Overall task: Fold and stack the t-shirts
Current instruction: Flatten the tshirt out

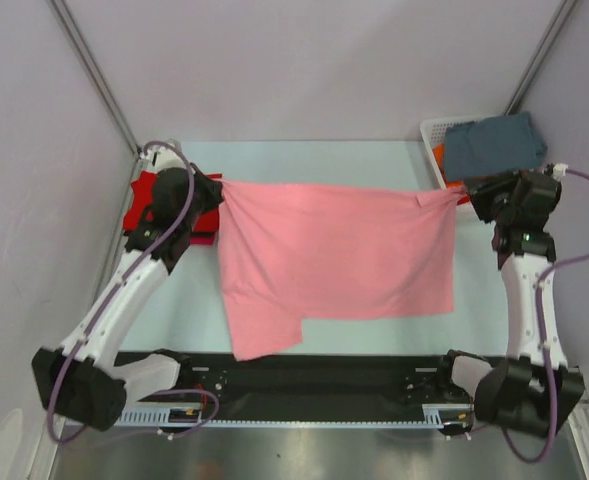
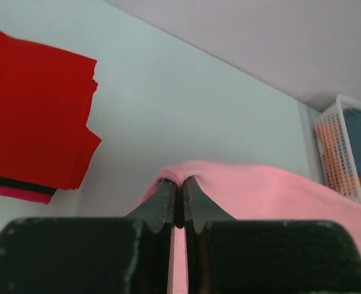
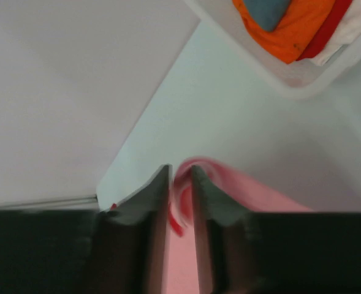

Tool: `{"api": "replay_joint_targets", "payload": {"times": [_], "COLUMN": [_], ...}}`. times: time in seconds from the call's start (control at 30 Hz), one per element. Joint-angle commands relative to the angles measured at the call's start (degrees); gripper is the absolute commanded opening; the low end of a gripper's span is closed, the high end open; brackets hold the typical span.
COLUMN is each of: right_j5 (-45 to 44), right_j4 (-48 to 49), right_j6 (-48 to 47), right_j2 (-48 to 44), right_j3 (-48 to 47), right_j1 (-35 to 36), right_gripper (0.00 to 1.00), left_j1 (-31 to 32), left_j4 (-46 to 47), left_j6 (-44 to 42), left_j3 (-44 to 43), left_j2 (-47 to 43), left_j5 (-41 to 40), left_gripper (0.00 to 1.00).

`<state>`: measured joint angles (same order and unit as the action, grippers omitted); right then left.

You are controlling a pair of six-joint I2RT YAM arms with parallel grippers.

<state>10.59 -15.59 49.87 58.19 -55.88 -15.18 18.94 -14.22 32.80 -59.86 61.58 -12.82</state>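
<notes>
A light pink t-shirt (image 1: 334, 260) hangs stretched in the air between my two grippers, its lower edge draping toward the table's near side. My left gripper (image 1: 219, 190) is shut on its left top corner; the pink cloth (image 2: 272, 196) bulges over the closed fingertips (image 2: 168, 199) in the left wrist view. My right gripper (image 1: 461, 192) is partly open at the right top corner; pink cloth (image 3: 241, 190) is between its fingers (image 3: 159, 187). A folded red t-shirt (image 2: 27, 110) lies on a magenta one (image 2: 15, 191) at the far left, also in the top view (image 1: 144, 205).
A white slotted basket (image 1: 436, 132) stands at the far right corner, holding a slate grey-blue shirt (image 1: 494, 145) and an orange one (image 3: 293, 27). Purple walls enclose the table on three sides. A black rail (image 1: 304, 375) runs along the near edge.
</notes>
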Motion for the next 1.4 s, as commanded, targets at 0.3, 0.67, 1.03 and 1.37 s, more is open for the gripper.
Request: {"api": "replay_joint_targets", "payload": {"times": [0.3, 0.67, 1.03, 1.37], "right_j5": [-5.0, -7.8, -12.4, -21.6], "right_j4": [-1.3, -11.2, -22.4, -22.6], "right_j6": [-1.1, -5.8, -1.8, 4.2], "right_j2": [7.3, -7.0, -11.7, -7.3], "right_j3": [-4.4, 14.5, 23.2, 27.7], "right_j1": [2.3, 0.2, 3.4, 14.9], "right_gripper": [0.94, 0.97, 0.64, 0.56], "left_j1": [-8.6, -11.8, -11.7, -11.5], "left_j4": [2.1, 10.4, 2.5, -8.5], "left_j6": [7.5, 17.6, 19.0, 19.9], "left_j3": [-7.6, 27.0, 35.9, 38.3], "left_j2": [14.5, -17.7, -21.1, -16.5], "left_j5": [10.6, 15.6, 25.2, 21.1], "left_gripper": [1.0, 1.0, 1.0, 1.0]}}
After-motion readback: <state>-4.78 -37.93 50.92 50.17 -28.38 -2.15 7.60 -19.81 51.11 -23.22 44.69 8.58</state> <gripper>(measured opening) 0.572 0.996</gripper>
